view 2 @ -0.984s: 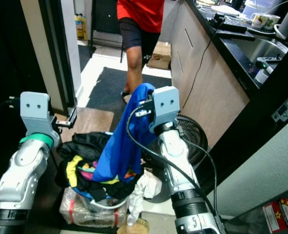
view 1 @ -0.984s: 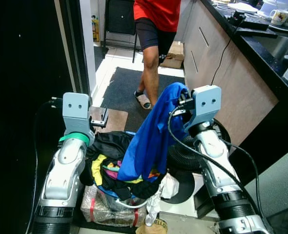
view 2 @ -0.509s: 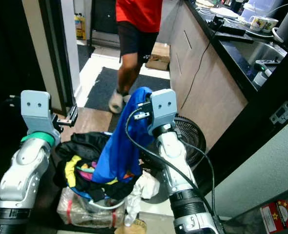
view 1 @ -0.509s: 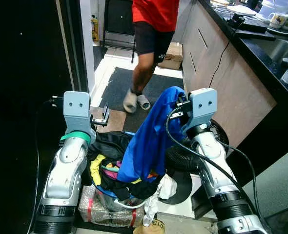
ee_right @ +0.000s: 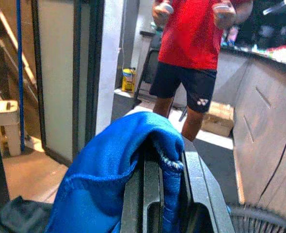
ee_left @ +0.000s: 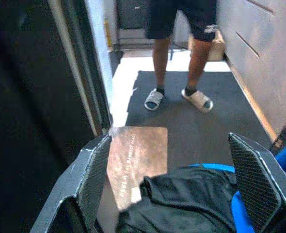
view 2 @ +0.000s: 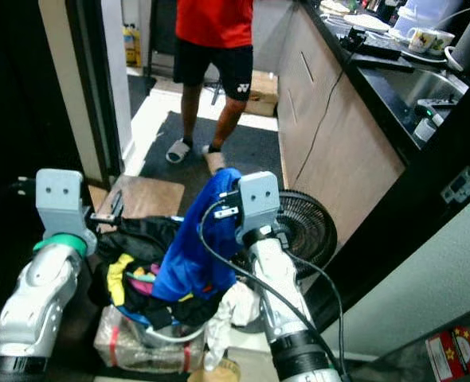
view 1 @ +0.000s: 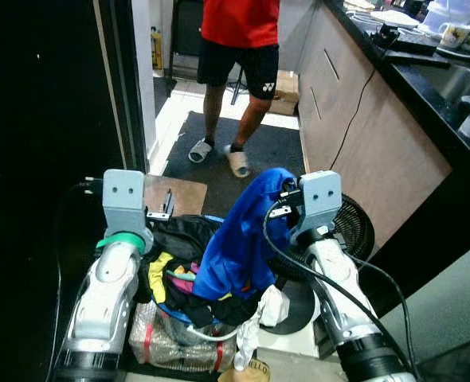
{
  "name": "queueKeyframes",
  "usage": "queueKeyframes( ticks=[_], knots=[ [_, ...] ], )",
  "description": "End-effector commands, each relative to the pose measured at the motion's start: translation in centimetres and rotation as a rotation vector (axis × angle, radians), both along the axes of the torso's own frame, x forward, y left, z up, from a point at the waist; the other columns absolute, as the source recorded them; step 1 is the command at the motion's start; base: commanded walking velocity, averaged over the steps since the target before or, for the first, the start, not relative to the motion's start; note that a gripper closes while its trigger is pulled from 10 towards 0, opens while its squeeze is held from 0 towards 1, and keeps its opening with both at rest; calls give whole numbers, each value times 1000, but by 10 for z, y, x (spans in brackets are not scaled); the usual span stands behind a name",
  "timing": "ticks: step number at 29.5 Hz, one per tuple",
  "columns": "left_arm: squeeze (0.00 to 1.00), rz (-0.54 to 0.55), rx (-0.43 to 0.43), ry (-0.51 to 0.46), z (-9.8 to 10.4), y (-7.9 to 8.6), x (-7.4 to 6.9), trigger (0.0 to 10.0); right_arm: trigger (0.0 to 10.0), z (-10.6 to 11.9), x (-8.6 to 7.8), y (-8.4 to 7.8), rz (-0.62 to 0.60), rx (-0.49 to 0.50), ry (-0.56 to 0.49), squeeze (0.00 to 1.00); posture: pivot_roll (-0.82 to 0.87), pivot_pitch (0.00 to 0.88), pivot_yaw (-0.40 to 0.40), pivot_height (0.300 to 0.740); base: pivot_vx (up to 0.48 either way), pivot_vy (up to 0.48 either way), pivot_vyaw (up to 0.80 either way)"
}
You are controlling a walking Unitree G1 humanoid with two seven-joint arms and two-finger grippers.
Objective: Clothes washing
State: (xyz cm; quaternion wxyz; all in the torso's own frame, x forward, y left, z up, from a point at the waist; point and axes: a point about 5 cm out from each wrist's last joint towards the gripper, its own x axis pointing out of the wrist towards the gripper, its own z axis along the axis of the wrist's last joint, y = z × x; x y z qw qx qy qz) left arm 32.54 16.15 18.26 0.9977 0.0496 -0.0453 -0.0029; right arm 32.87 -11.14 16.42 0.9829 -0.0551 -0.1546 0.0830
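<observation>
A blue garment (view 1: 241,239) hangs over my right gripper (ee_right: 168,151), which is shut on a fold of it above the laundry basket (view 1: 209,334). The basket is heaped with dark and coloured clothes, a black garment (ee_left: 191,194) on top. My left gripper (ee_left: 168,141) is held open just over the left side of the pile, its fingers (ee_left: 92,179) wide apart and holding nothing. In the eye views the left gripper (view 1: 162,210) sits beside the black clothes.
A person (view 1: 239,48) in a red shirt and black shorts stands on the dark mat (view 1: 275,147) ahead. A floor fan (view 1: 353,227) is close on the right, under the counter (view 1: 426,72). A door frame (view 1: 135,95) rises on the left, beside a brown board (view 1: 183,191).
My right arm has come down and slightly left with the blue garment. The person has stepped back and now stands still on the mat. My left arm has barely moved.
</observation>
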Motion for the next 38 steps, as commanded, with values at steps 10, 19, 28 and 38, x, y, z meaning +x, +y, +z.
queueKeyframes(
  ticks=[10, 19, 28, 38],
  knots=[
    [0, -188, 53, 20, -2, -37, 10, 10000, 10000, -11, -12, -28, -152, 64, 6, 0, 6, 0, 158, 740, 0, 0, 0],
    [0, -153, 77, -17, 10, -19, 16, 10000, 10000, -12, -7, -15, -172, 152, 20, 0, 57, 0, 99, 740, 0, 0, 0],
    [0, -89, 41, -40, 10, -17, 13, 10000, 10000, -8, -4, -7, -66, 83, 14, 0, 84, 0, 55, 740, 0, 0, 0],
    [0, -80, 22, -29, 4, -20, 12, 10000, 10000, 3, 2, -8, -79, 87, -19, 0, 83, 0, 33, 740, 0, 0, 0]
  ],
)
